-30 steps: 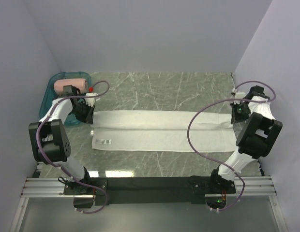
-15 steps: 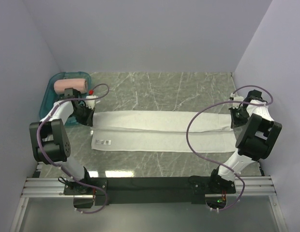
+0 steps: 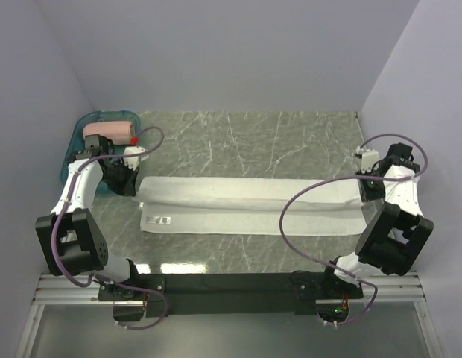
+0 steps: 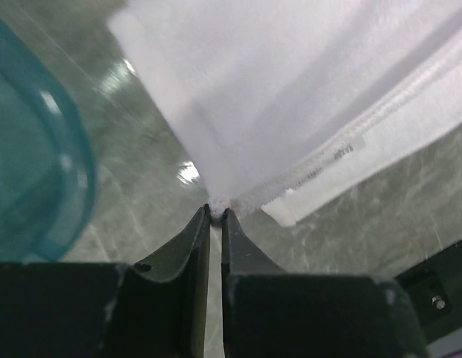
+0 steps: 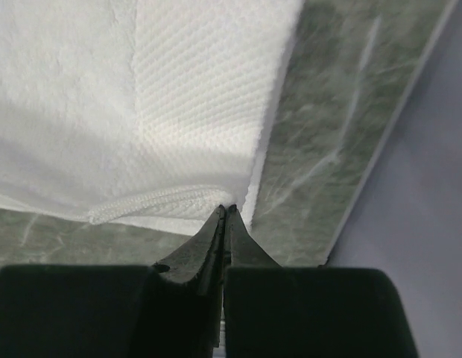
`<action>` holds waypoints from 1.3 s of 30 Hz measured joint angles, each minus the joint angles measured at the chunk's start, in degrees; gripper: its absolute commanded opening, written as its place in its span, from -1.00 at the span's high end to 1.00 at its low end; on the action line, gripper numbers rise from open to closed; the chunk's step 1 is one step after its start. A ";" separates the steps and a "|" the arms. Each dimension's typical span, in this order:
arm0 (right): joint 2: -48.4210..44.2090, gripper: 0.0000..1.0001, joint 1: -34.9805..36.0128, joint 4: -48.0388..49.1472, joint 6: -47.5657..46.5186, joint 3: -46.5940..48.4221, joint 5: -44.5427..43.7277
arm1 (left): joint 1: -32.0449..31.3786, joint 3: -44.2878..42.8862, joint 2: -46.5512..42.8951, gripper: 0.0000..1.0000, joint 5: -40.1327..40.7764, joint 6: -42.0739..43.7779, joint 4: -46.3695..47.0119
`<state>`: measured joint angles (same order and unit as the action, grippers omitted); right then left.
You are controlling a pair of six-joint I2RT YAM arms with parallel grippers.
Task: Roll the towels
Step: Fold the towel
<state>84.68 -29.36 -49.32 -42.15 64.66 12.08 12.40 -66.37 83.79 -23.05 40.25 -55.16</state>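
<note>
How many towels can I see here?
2. The white towel lies stretched across the table, left gripper and right gripper pinching its ends. The pink towel sits rolled in the teal tray, far left. None seems hidden.

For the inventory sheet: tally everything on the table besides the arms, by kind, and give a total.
towels: 2 (white towel, pink towel)
tray: 1
total: 3
</note>
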 measured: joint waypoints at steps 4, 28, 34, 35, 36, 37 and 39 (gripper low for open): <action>-0.61 1.00 -0.04 1.31 -1.31 -7.52 -1.81 | -0.13 7.21 -1.27 0.99 0.94 0.59 0.26; 5.25 1.00 -0.22 2.29 -0.79 -4.17 -3.06 | -2.73 9.03 3.32 0.99 4.76 -4.00 5.44; 1.60 1.00 -1.22 -1.49 -2.01 0.24 -1.64 | -2.23 5.57 -0.90 0.99 2.62 -0.79 -0.28; 0.96 1.00 -1.42 -1.86 -2.40 0.24 -1.68 | -1.84 5.46 -1.33 0.99 2.12 -0.11 -1.27; 0.50 1.00 -1.64 -2.19 -2.78 0.17 -1.70 | -1.31 5.46 -1.49 0.99 1.84 0.57 -2.08; 0.37 1.00 -1.88 -2.38 -3.10 0.02 -1.79 | -0.72 5.49 -1.51 0.99 1.66 1.22 -2.99; 0.35 1.00 -2.29 -2.36 -3.67 -0.74 -2.03 | 0.09 5.53 -1.46 0.99 1.55 2.29 -4.13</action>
<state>85.03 -31.66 -51.68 -45.82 63.92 10.04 12.49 -60.84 82.32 -21.50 42.54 -59.29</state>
